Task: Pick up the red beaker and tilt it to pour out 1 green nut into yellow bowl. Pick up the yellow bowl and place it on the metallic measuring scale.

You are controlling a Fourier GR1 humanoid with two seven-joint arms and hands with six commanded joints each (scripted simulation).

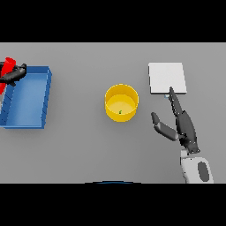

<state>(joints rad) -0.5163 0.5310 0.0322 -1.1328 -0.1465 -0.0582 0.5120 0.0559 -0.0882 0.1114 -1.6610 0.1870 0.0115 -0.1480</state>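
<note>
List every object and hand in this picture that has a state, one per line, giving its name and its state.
Round yellow bowl: upright on the table, one green nut inside.
Red beaker: tilted, held over the blue bin's edge.
Blue rectangular bin: open-topped, nothing visible inside.
Metallic square scale: nothing on it.
Left hand: closed on the red beaker.
Right hand: open, fingertips at the scale's edge.

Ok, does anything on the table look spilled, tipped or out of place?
Nothing spilled. The round yellow bowl stands upright with one green nut inside. The only oddity: the left hand holds the red beaker tilted over the blue tray's far corner.
</note>
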